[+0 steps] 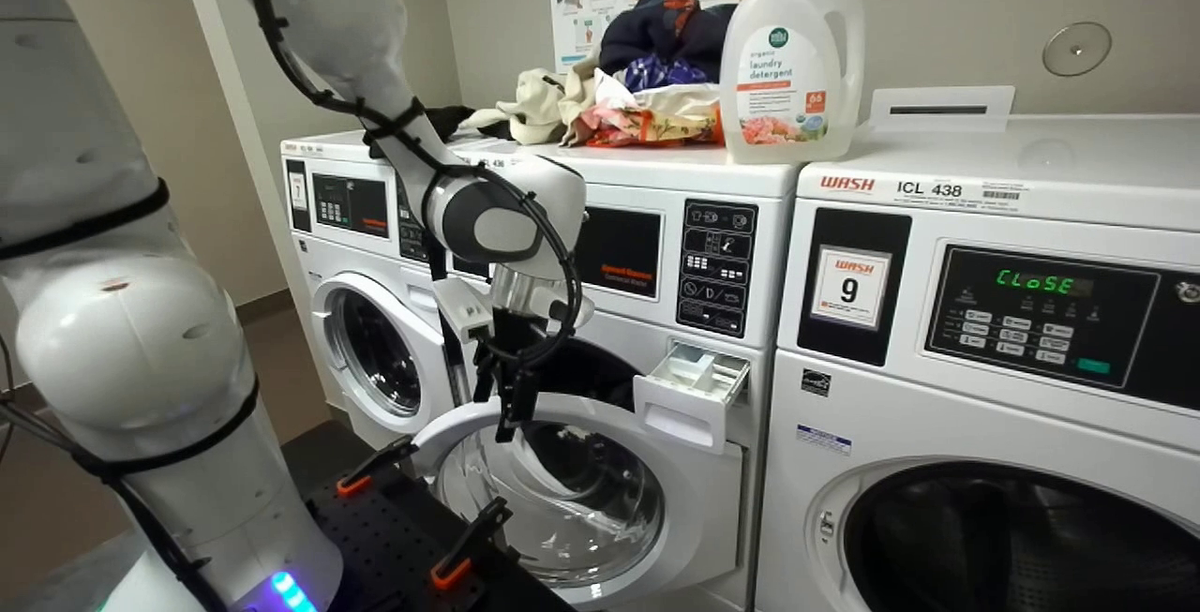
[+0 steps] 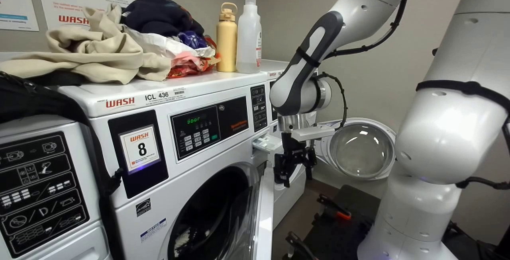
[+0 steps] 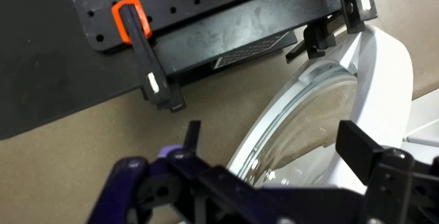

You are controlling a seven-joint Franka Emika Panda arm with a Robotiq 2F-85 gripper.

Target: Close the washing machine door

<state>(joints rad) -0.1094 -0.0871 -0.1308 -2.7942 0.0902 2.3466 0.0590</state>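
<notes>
Standing open from washer 8 point(image 2: 183, 180), the washing machine door point(image 1: 558, 504) leaves a wedge of floor point(image 3: 226, 107) before the bench point(image 3: 226, 35), narrowing toward a clamp point(image 3: 353, 8). Jaws apart, the end effector point(image 3: 269, 133) hangs at the door's upper edge, touch unclear.

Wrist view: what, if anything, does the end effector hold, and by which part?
Nothing is held. The end effector is open, its fingers wide apart, and the washing machine door is not gripped.

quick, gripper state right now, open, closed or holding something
Gripper: open, fingers spread wide apart, holding nothing; whether it touches the washing machine door cannot be told.
</notes>
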